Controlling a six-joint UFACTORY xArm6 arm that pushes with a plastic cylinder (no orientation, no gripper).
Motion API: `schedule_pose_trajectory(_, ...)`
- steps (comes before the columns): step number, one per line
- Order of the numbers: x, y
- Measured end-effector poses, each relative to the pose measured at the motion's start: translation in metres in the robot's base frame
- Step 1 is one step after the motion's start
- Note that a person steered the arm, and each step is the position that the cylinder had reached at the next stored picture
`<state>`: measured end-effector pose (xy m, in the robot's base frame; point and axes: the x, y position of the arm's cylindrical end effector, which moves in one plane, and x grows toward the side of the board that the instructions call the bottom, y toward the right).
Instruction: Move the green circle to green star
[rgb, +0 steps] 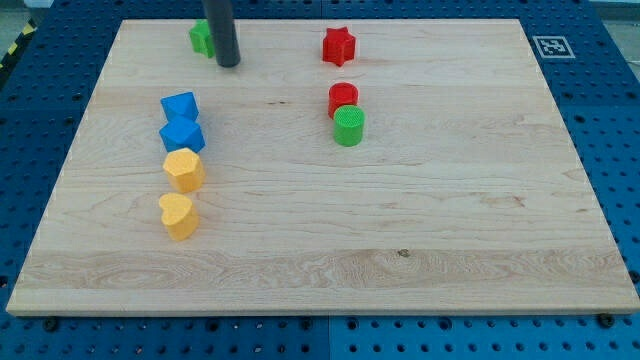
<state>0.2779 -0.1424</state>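
Note:
The green circle (349, 126) is a short cylinder near the board's middle, just below and touching the red circle (343, 99). The green star (202, 37) sits at the view's top left, partly hidden behind my rod. My tip (228, 63) rests on the board just right of and slightly below the green star, far to the left of the green circle.
A red star (339, 45) lies at the top, right of centre. Two blue blocks (180, 106) (182, 134) stack in a column at the left, with a yellow hexagon (184, 168) and a yellow heart (178, 214) below them. The wooden board (450, 230) has edges all round.

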Motion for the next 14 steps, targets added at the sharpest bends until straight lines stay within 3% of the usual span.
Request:
schedule_pose_trajectory(2, -0.017, -0.036)
schedule_pose_trajectory(3, 0.016, -0.012)
schedule_pose_trajectory(6, 0.153, 0.133)
schedule_pose_trajectory(7, 0.192, 0.213)
schedule_pose_trajectory(8, 0.192, 0.251)
schedule_pose_trajectory(9, 0.167, 0.250)
schedule_pose_trajectory(10, 0.145, 0.227)
schedule_pose_trajectory(12, 0.144, 0.173)
schedule_pose_trajectory(14, 0.122, 0.165)
